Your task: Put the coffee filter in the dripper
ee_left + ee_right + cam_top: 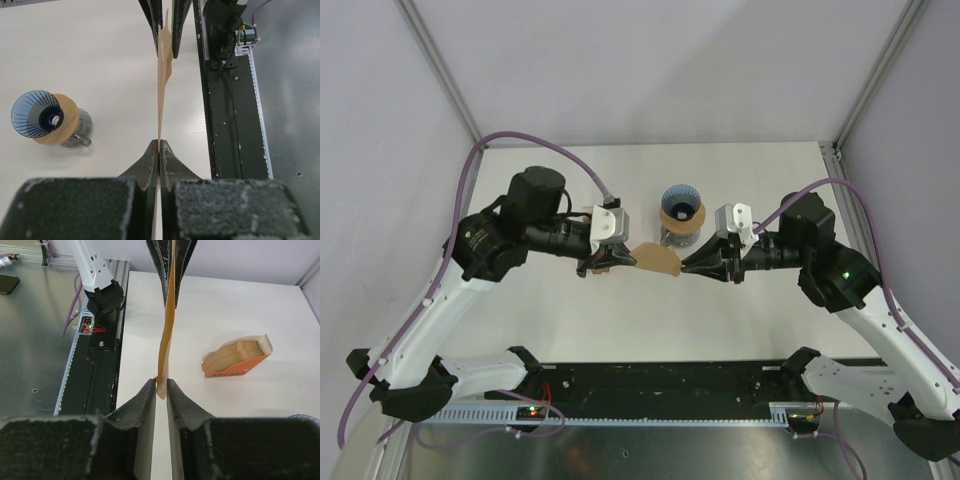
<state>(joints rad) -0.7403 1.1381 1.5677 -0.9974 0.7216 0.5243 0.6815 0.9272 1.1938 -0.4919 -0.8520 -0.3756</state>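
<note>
I am holding the coffee filter [655, 260] up off the tabletop [570, 320], edge-on between the two arms and just in front of the dripper [681, 205]. The left tool [620, 257] is clenching one edge of the paper, carrying its weight. The right tool [688, 265] is straddling the opposite edge with its jaws slightly apart, and I cannot tell whether it is pinching or only bracketing it. I judge I am supporting both ends so the thin sheet is not flopping on its way to the dripper, which is sitting on the jug [82, 131].
</note>
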